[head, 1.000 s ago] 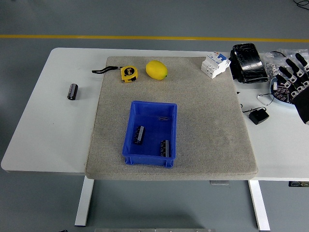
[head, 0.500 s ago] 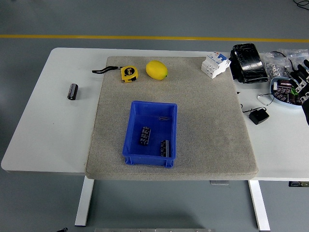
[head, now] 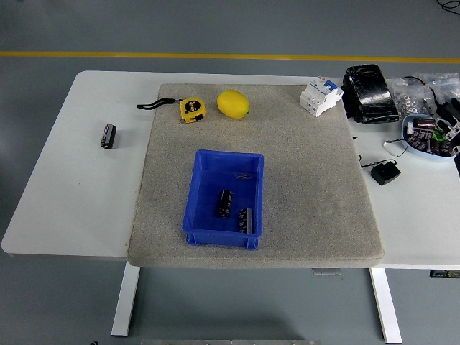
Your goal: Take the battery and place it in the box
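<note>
A black cylindrical battery (head: 108, 136) lies on the bare white table at the far left. A blue box (head: 228, 154) stands on the grey mat in the middle. Two more black batteries lie side by side in it, one (head: 225, 203) near the middle and one (head: 246, 220) at the front right corner. Only a sliver of my right hand (head: 451, 119) shows, at the right edge of the picture over the table's far right, well away from the box. My left arm is out of view.
On the mat's far edge lie a yellow tape measure (head: 191, 109) and a lemon (head: 233, 103). At the back right are a white circuit breaker (head: 320, 95), a black package (head: 369, 93), a dish of small parts (head: 422, 137) and a black adapter (head: 385, 173).
My right hand has drawn back to the right, nearly out of the picture. The left battery in the box has rolled right and now rests next to the other one.
</note>
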Motion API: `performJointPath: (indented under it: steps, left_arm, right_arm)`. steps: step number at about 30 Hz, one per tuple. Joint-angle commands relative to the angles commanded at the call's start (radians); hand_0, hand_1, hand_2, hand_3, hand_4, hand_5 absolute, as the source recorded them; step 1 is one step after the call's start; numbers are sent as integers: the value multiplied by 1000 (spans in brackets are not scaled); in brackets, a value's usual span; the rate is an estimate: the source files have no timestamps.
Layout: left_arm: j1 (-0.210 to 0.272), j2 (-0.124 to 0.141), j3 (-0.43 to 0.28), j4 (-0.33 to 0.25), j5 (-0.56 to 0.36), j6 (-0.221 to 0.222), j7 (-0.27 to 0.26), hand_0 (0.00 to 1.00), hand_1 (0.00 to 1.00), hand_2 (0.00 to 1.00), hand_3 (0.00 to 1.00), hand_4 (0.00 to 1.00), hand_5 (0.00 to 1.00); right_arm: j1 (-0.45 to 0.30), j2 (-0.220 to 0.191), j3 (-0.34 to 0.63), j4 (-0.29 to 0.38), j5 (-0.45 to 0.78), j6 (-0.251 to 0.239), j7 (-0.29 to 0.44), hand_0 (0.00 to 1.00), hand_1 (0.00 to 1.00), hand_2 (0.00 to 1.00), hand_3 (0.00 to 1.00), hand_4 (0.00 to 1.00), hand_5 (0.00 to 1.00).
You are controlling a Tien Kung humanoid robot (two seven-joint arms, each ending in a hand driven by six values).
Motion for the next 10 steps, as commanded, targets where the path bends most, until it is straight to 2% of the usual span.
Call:
performJointPath:
  steps: [10]
  left_arm:
    - [-11,-4,38,0,-63,-3,-20,731,750,859,815,764,779]
  right_arm:
    - [10,-4,4,1,14,-30,11,998,931,954,998,998,998]
